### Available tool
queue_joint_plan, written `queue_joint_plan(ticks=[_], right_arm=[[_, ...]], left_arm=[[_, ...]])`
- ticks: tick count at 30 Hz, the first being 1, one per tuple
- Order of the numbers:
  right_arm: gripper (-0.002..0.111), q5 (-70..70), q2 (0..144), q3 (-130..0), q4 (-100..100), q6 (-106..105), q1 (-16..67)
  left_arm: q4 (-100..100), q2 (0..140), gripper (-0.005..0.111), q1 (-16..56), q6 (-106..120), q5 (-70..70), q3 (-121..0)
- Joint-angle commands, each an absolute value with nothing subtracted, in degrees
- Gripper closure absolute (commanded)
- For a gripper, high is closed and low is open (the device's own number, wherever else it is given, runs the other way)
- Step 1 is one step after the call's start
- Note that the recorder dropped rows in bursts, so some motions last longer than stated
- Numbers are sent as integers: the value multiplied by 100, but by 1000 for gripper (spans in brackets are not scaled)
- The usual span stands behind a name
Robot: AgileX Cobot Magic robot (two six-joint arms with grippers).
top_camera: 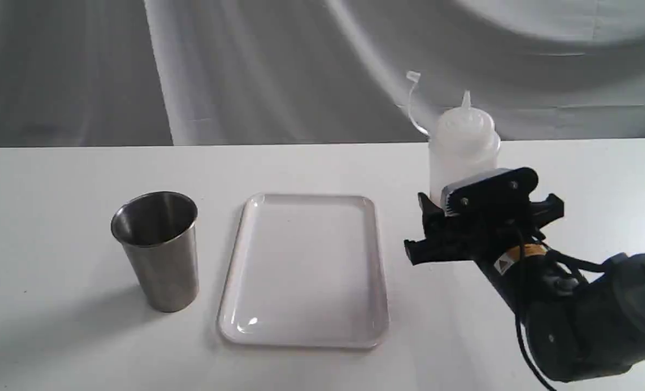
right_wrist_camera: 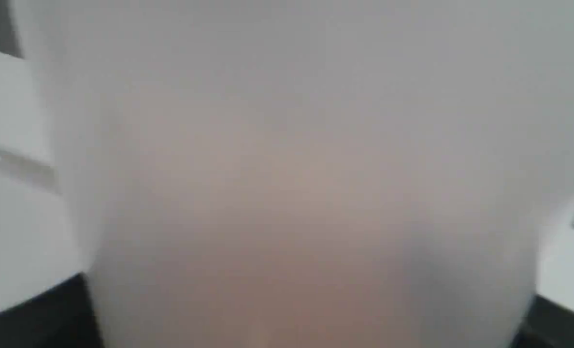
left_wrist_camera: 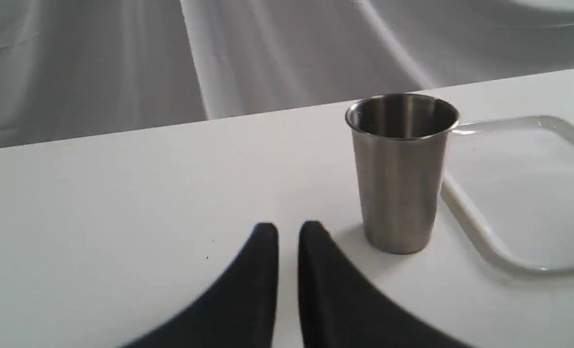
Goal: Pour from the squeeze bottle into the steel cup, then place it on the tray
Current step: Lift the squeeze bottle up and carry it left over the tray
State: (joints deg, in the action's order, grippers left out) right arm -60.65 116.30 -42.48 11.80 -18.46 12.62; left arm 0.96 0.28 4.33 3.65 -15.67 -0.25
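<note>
While the bottle [top_camera: 463, 146] stands upright toward the right side of the bench [top_camera: 322, 163], you are at the very first step, by my reading: getting hold of it before any pour. Your right hand [top_camera: 447, 214] sits low around its body. The right wrist view is filled by the blurred whitish wall, faintly warm-tinted low down, with a dark finger at either edge. The jaws stand fairly wide apart around the wide bottle. Whether they press on it or merely flank it I cannot tell. Its base is hidden behind the hand, so I cannot say if it is off the bench. The strap [top_camera: 412, 98] sticks up beside the bare nozzle. Your left hand [left_wrist_camera: 289, 232] hangs well above the bench, some way from the cup [top_camera: 157, 250], fingers almost together with only a thin gap, holding nothing. The cup stands on the left, near the tray [top_camera: 235, 260] but not touching it, and the tray lies between cup and bottle. The grip needs to stay firm but gentle, since a soft wall squeezed hard could spurt. Next likely comes a lift that clears the tray and a carry to the cup's mouth before you tip the nozzle down.
</note>
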Motion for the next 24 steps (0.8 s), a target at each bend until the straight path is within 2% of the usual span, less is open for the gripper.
queue_joint_plan(ticks=[1,12,20,24], right_arm=[[108,-5892,11149,-4248,1091,-1967,1263],[108,-4324,9845,-4478,1004,-2125,1445],[108,-2663,9630,-5394,960,-2312,1737],[108,-2528,9630,-5702,971,-2745,1883]], left_arm=[[109,0,98,466,348,-1522,0],[109,0,98,466,348,-1522,0],[109,0,98,466,348,-1522,0],[109,0,98,466,348,-1522,0]])
